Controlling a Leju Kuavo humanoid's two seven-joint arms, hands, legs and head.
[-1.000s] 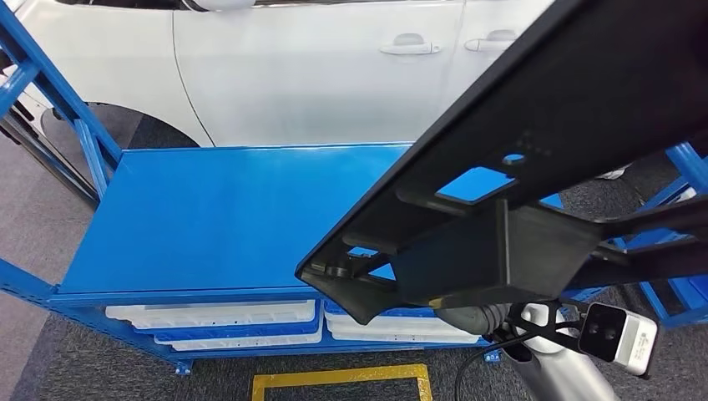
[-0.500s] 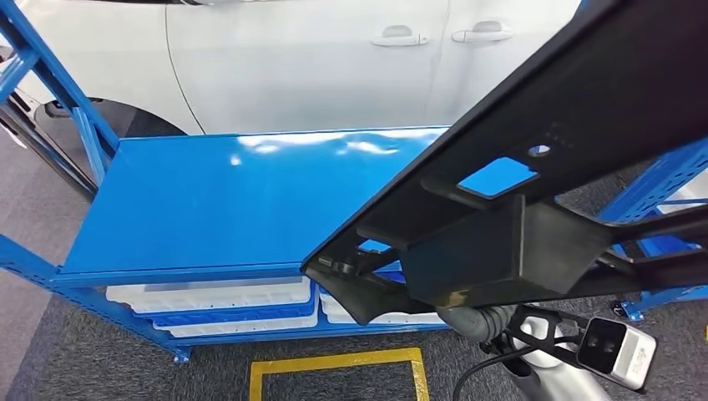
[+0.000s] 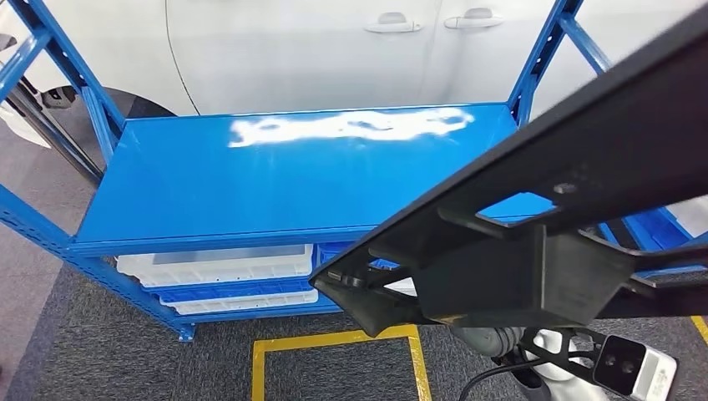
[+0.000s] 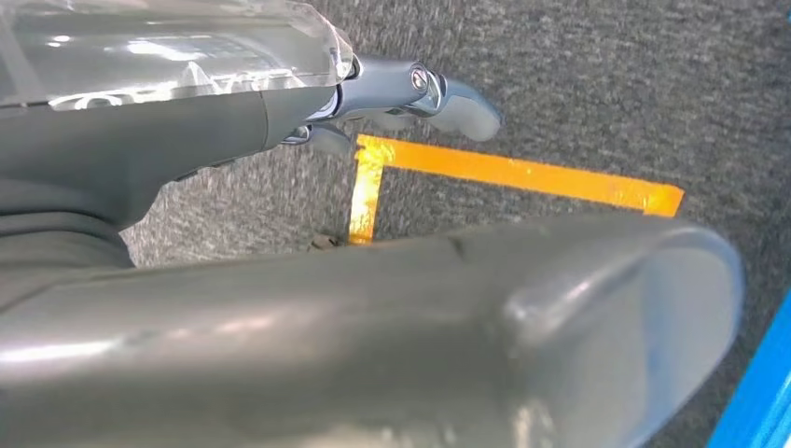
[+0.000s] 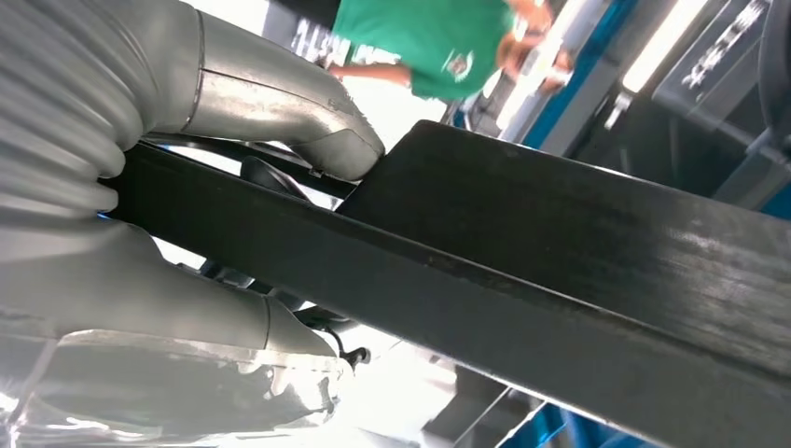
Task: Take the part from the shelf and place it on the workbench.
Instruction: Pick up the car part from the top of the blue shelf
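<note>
Blue shelf frame (image 3: 50,79) uprights are seen at far left, with a white car (image 3: 334,50) parked behind. The blue workbench top (image 3: 250,180) is spread across the middle; white bins (image 3: 217,266) are stowed on the level beneath it. Yellow floor tape (image 3: 334,341) is laid on grey carpet (image 3: 100,351) below the bench edge. The left hand (image 4: 410,93) is hung over the carpet, its fingers apart and nothing held. At right, the long black part (image 3: 534,242) is carried in the air, tilted, its long axis running from lower left up to upper right, the near end pointing lower left; the bench's right portion is covered by it. The right hand (image 5: 187,177) is clamped around the part.
</note>
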